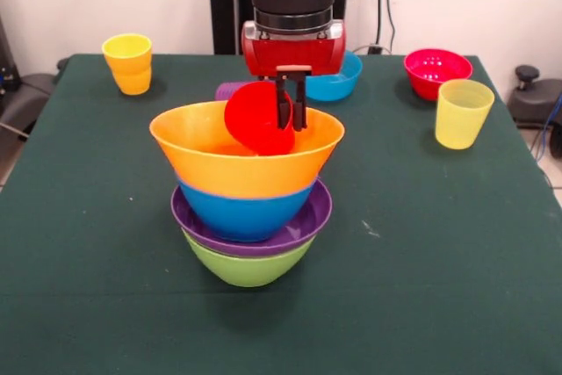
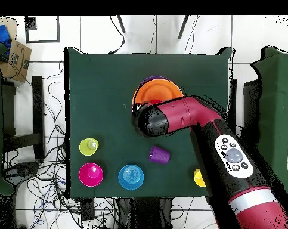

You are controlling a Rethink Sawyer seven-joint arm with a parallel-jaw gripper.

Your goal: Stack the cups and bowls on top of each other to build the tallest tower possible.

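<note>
The tower stands mid-table in the front view: green bowl [image 1: 248,267] at the bottom, then purple bowl [image 1: 303,224], blue bowl [image 1: 244,213] and the wide orange bowl [image 1: 211,160] on top. My gripper [image 1: 291,104] is shut on the rim of a red cup [image 1: 255,120], which hangs tilted, its mouth toward the camera, inside the orange bowl's mouth. In the overhead view the arm's wrist [image 2: 151,119] hides the gripper and the cup, and only part of the orange bowl [image 2: 161,94] shows.
An orange-yellow cup [image 1: 128,63] [image 2: 199,177] stands at one far corner. A pale yellow cup [image 1: 462,113] [image 2: 89,146], a red-pink small bowl [image 1: 436,70] [image 2: 90,174] and a translucent blue small bowl [image 1: 341,83] [image 2: 130,176] stand near the robot's side. A purple cup [image 1: 230,90] [image 2: 160,155] lies on its side.
</note>
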